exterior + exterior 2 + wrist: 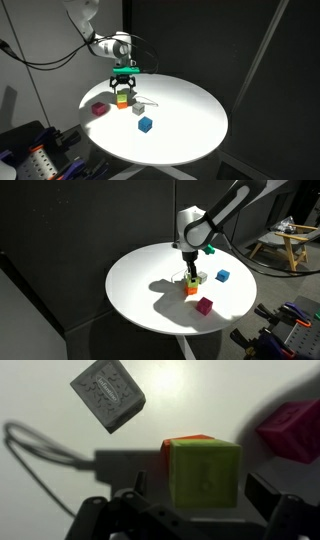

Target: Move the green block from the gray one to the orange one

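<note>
The green block [204, 472] sits on top of the orange one [183, 441], whose edge shows behind it. My gripper [200, 488] is open, with one finger on each side of the green block and a gap at both sides. The gray one [108, 393] lies alone on the white table, up and to the left in the wrist view. In both exterior views the gripper [124, 82] [190, 270] hangs just over the green block [122, 94] [191, 280] stacked on the orange one [122, 102] [190, 290]. The gray one [139, 108] rests close beside the stack.
A pink cube [99, 108] [204, 305] [295, 430] lies near the stack. A blue cube [145, 124] [222, 276] sits farther off on the round white table [190, 110]. Dark walls stand behind the table. Equipment stands on the floor by its edge.
</note>
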`<move>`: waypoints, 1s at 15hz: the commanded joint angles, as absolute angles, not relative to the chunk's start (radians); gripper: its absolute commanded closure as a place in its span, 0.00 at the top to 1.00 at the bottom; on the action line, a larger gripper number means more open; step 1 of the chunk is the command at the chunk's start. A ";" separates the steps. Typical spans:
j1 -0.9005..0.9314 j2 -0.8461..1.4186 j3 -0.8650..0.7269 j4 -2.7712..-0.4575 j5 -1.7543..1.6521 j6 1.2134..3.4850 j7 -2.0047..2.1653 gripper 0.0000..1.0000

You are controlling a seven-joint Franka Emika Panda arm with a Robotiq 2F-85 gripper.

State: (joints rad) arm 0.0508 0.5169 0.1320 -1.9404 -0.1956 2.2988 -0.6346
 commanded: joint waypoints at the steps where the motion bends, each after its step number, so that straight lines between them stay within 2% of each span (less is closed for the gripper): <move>1: 0.046 0.459 0.135 -1.969 -0.201 2.287 -0.616 1.00; 7: 0.057 0.349 0.124 -2.041 -0.202 2.282 -0.521 1.00; 15: 0.062 0.144 0.099 -2.170 -0.139 2.187 -0.153 1.00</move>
